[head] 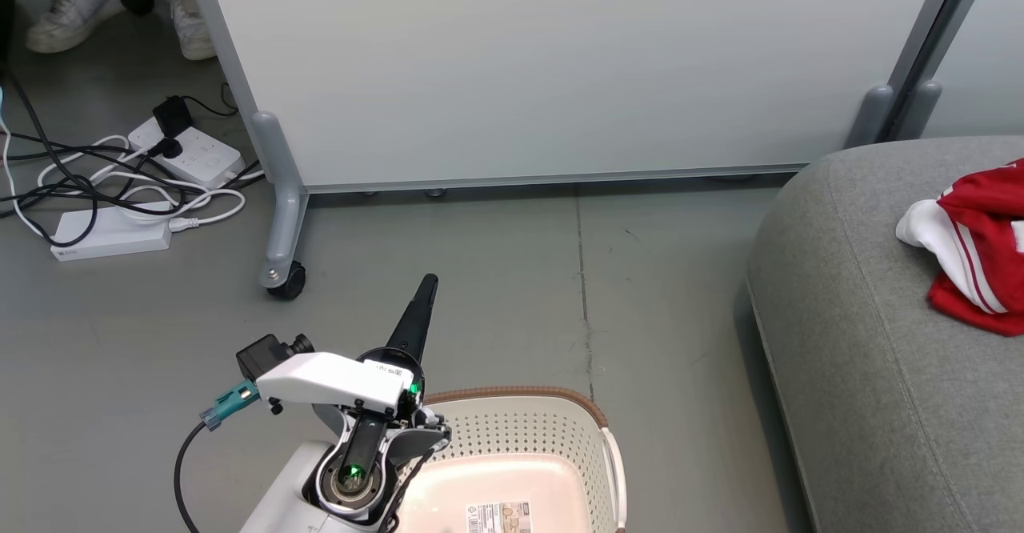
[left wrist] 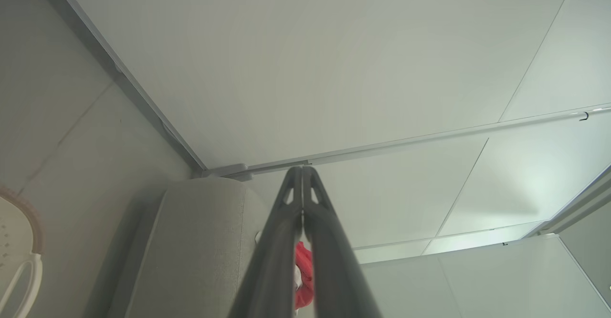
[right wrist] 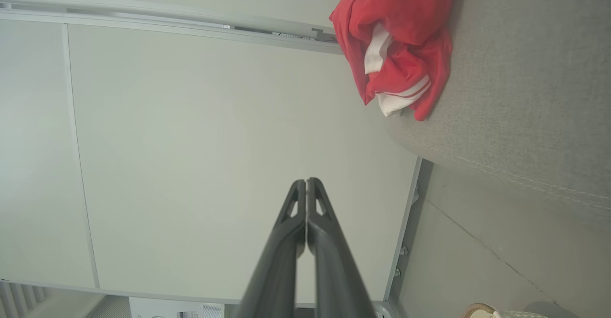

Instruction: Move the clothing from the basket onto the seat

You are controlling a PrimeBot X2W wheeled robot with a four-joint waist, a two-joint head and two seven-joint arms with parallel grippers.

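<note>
The red clothing [head: 980,245] with white trim lies bunched on the grey seat [head: 848,341] at the right. The cream-white basket [head: 592,437] stands on the floor at the bottom centre, its bottom bare except for a label sticker. My left gripper [head: 430,279] hangs shut and holds nothing, just left of the basket's far rim. In the left wrist view the left gripper [left wrist: 302,169] is shut, with the seat [left wrist: 200,241] and a strip of clothing [left wrist: 304,275] behind it. In the right wrist view my right gripper [right wrist: 305,182] is shut on nothing, away from the clothing [right wrist: 401,46] on the seat [right wrist: 525,93].
A pale partition panel [head: 560,69] on a castered foot [head: 286,281] stands behind the basket. Power strips and tangled cables [head: 120,189] lie on the floor at the left. A person's white shoes [head: 76,5] are at the top left. Grey floor separates basket and seat.
</note>
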